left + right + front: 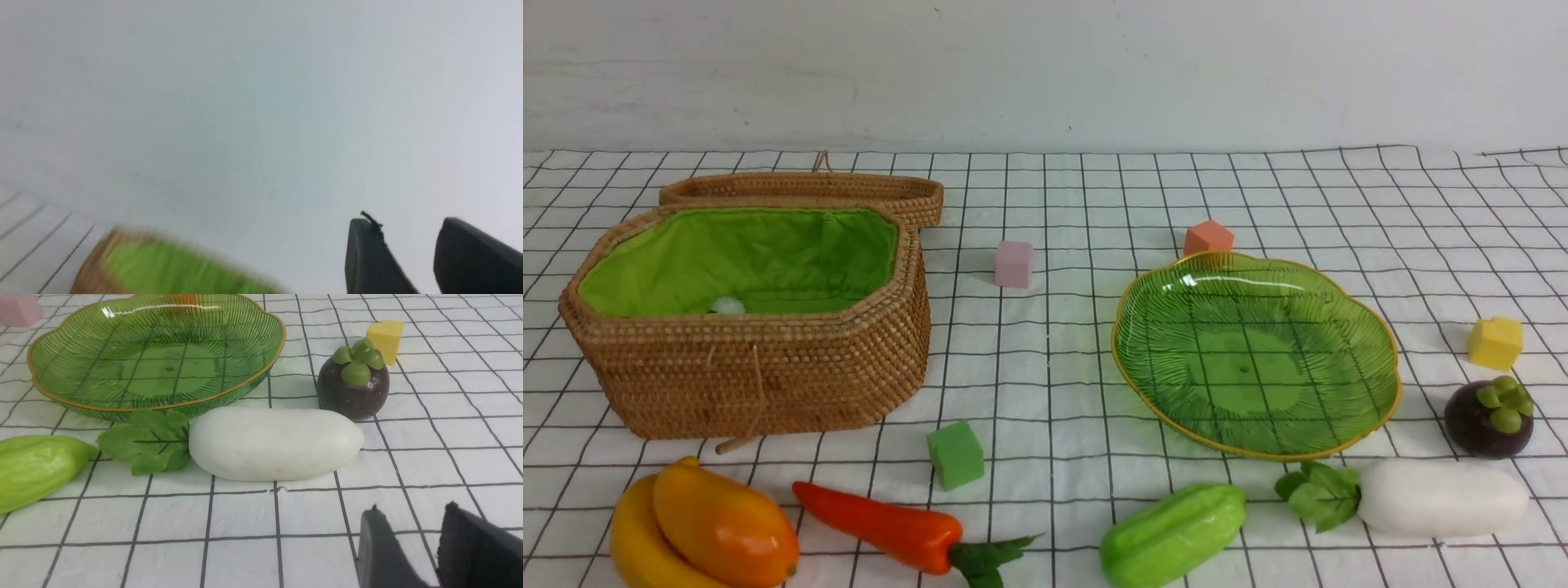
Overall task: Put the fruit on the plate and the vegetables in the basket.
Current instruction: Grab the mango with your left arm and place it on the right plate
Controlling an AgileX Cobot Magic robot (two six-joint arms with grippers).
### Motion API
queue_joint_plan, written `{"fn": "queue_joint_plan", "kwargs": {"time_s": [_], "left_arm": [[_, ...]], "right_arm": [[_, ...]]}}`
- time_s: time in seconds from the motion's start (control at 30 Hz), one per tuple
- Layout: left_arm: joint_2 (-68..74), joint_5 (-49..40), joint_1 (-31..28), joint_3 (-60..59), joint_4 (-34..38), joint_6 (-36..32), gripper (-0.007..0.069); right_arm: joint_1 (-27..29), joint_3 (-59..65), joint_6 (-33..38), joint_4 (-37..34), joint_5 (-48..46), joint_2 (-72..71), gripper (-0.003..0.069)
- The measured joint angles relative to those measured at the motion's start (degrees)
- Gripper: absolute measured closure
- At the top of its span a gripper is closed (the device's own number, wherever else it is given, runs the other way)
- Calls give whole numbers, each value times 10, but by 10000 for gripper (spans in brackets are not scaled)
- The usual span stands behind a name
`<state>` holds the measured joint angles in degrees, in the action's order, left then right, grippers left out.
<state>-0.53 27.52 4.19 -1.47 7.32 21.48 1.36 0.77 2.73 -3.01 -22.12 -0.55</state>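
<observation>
The open wicker basket (760, 367) with its green lining stands at the left, and the green glass plate (1258, 351) at the right holds nothing. Along the near edge lie the mango (727, 527) on the banana (637, 547), the carrot (882, 527), the gourd (1172, 535) and the radish (1441, 498). The mangosteen (1486, 420) stands right of the plate. No arm shows in the front view. My right gripper (412, 510) is open and empty above the cloth, short of the radish (278, 443). My left gripper (404, 222) is open and empty, facing the wall above the blurred basket (163, 265).
Small cubes lie scattered on the checked cloth: pink (1014, 264), orange (1208, 238), yellow (1495, 343) and green (956, 454). The basket's lid (809, 188) lies behind it. A small white lump (727, 305) sits inside on the lining.
</observation>
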Motion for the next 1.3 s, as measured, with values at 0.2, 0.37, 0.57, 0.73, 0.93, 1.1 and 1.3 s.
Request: {"fn": "queue_joint_plan", "kwargs": {"time_s": [0.2, 0.37, 0.57, 0.73, 0.93, 1.1, 1.3], "left_arm": [[9, 43, 0, 124, 27, 43, 386], [123, -186, 0, 409, 28, 48, 386], [294, -536, 0, 597, 11, 32, 386], [390, -657, 0, 609, -45, -8, 386], [532, -743, 0, 609, -48, 4, 386], [653, -846, 0, 609, -35, 110, 367], [775, -889, 0, 609, -42, 133, 200]], "right_arm": [[0, 0, 0, 0, 0, 0, 414], [0, 0, 0, 0, 0, 0, 414], [0, 0, 0, 0, 0, 0, 414], [0, 0, 0, 0, 0, 0, 414], [0, 0, 0, 0, 0, 0, 414], [0, 0, 0, 0, 0, 0, 414], [0, 0, 0, 0, 0, 0, 414]]}}
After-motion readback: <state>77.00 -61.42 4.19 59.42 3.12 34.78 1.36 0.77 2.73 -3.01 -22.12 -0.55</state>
